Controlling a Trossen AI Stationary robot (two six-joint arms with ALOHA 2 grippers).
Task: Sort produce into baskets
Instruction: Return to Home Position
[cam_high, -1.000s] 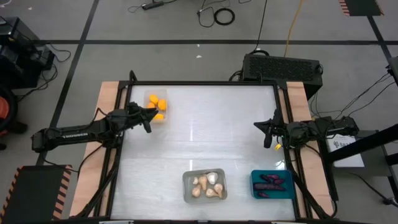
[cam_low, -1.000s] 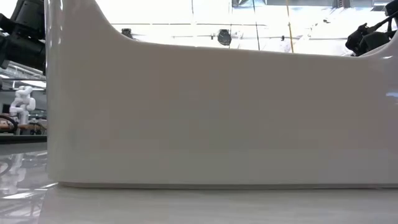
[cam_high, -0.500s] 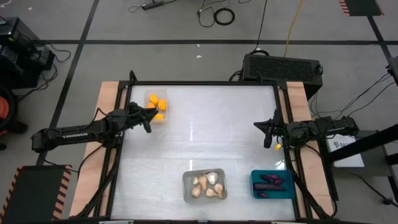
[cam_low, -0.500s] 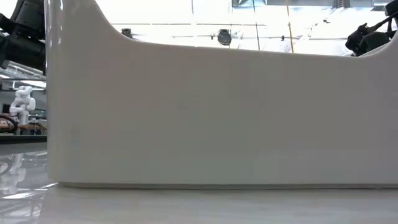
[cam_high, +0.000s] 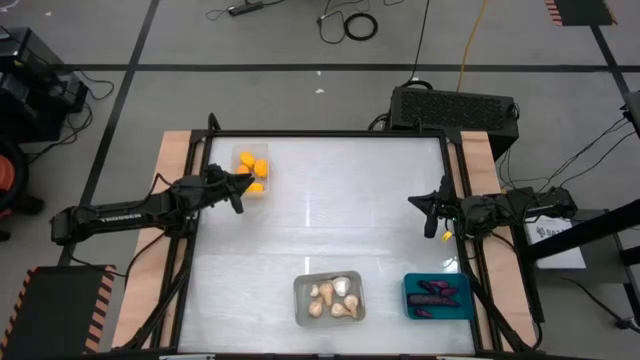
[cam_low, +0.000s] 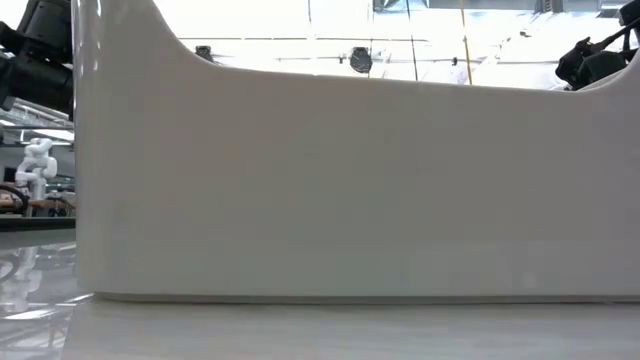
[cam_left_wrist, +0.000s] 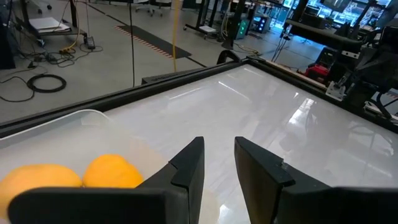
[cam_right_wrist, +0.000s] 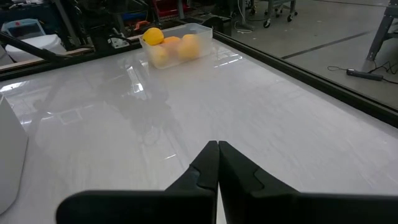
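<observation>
Left end effector (cam_left_wrist: 219, 163): fingers a narrow gap apart, holding nothing; it hovers well above the table at the edge of the clear bin.
Clear bin (cam_high: 237, 158): directly under and ahead of the left end effector's tips; far across the table from the right end effector.
Orange pieces (cam_high: 255, 168): all inside the clear bin, just ahead of the left end effector.
Right end effector (cam_right_wrist: 217, 160): fingers pressed together, empty; it is just inside the rail on its own side and faces the left arm.
Teal bin (cam_high: 407, 296): near the right end effector, off to its side; well apart from the left one.
Eggplants (cam_high: 435, 292): lying inside the teal bin.
Grey bin (cam_high: 297, 300): beside the teal bin, somewhat farther from the right end effector.
Garlic bulbs (cam_high: 330, 295): inside the grey bin.
Table (cam_high: 330, 220): no loose piece shows on it in the high view.
Progress: each kind sits in its own bin, so the sorting looks finished; only drawing the arms back seems left.
Edges: a black rail runs close beside each end effector, and the clear bin's wall is below the left fingertips.
Open room: the broad bare stretch between the two end effectors is unobstructed.
Low view: blocked by a pale wall (cam_low: 350, 180); which bin cannot be told.
</observation>
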